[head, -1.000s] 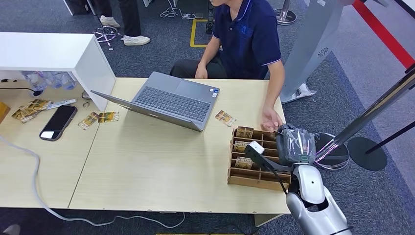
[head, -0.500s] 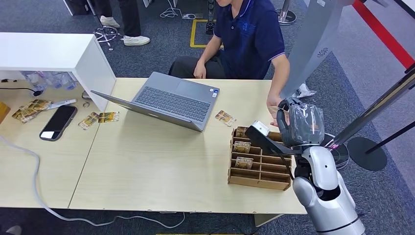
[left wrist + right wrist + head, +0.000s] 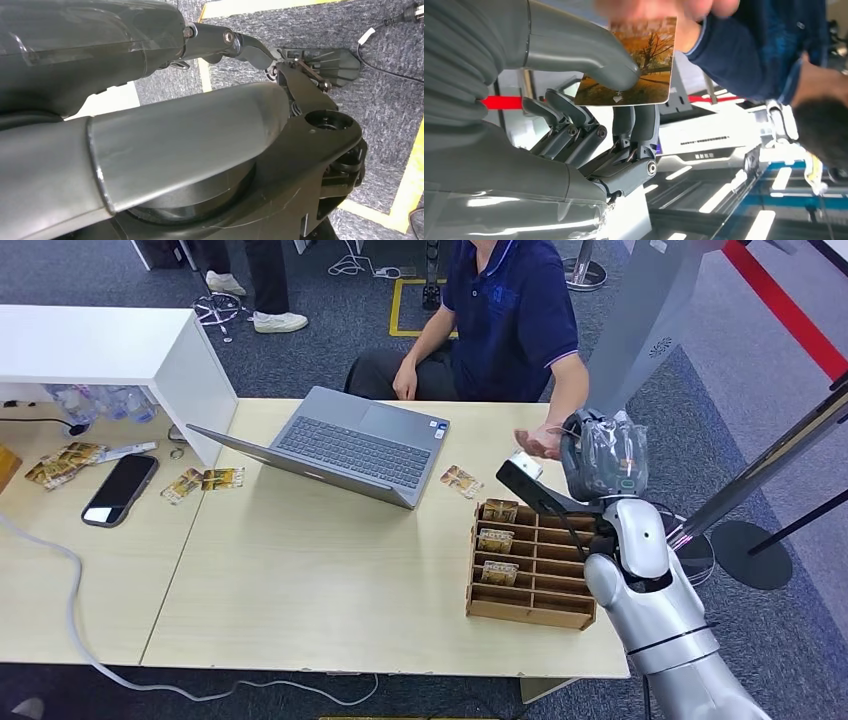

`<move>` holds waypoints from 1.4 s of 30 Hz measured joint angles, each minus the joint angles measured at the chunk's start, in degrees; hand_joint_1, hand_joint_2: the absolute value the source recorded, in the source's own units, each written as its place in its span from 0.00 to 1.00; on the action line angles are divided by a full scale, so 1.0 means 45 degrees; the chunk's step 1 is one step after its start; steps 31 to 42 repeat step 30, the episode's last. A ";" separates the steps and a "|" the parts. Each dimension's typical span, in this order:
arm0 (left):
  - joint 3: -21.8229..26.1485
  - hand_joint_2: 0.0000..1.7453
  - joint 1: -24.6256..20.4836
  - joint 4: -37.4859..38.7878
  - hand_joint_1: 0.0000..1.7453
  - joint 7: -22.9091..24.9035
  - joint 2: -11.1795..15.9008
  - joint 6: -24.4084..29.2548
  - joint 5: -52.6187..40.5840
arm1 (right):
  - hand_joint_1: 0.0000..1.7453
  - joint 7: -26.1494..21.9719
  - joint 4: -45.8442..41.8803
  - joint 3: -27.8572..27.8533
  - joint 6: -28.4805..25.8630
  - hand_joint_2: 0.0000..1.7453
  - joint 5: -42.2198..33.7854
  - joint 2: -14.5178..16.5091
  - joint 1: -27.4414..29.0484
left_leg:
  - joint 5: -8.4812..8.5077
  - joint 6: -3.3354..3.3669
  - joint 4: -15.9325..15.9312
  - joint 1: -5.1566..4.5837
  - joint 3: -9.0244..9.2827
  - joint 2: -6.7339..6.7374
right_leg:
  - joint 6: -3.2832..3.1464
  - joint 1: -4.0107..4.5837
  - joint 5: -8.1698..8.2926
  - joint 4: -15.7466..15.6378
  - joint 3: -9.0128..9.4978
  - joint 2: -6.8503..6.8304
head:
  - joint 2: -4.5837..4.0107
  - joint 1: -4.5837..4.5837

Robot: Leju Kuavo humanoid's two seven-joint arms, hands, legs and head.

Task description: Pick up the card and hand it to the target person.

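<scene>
Head view: a pale wooden table (image 3: 300, 570) fills the centre over grey carpet, with an open grey laptop (image 3: 340, 445) at upper middle and a brown slotted wooden card rack (image 3: 530, 565) at lower right. The silver right hand (image 3: 598, 455) is raised at right, beside the seated person's hand (image 3: 540, 443).

Right wrist view: the autumn-tree picture card (image 3: 631, 65) at top centre is pinched between the grey thumb and darker fingers (image 3: 634, 120); the person's fingers touch its upper edge.

Left hand: cannot tell.
</scene>
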 joint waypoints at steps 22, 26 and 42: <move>-0.0312 0.00 0.0033 0.0000 0.00 -0.0448 -0.0035 0.0603 0.1195 | 0.00 -0.0639 -0.1267 -0.0525 0.0889 1.00 -0.5824 0.0431 0.2407 | -0.0001 0.0000 0.0003 0.0000 0.0015 -0.0005 | -0.0001 0.0000 -0.0001 -0.0005 -0.0004 0.0000 | 0.0000 0.0000; -0.0285 0.00 0.0037 0.0000 0.00 -0.0558 -0.0067 0.0864 0.1444 | 0.00 -0.0482 -0.3186 -0.1142 0.1025 1.00 -0.6673 0.0306 0.3641 | -0.0001 0.0000 0.0003 0.0000 0.0018 -0.0001 | 0.0000 0.0000 -0.0001 -0.0005 -0.0004 0.0002 | -0.0001 0.0001; -0.0252 0.00 0.0040 0.0000 0.00 -0.0623 -0.0118 0.1036 0.1576 | 0.00 -0.0329 -0.4540 -0.1638 0.1050 1.00 -0.7122 0.0192 0.4538 | -0.0002 0.0001 0.0002 -0.0001 0.0017 0.0003 | 0.0000 -0.0001 -0.0001 -0.0006 -0.0005 0.0002 | 0.0000 0.0002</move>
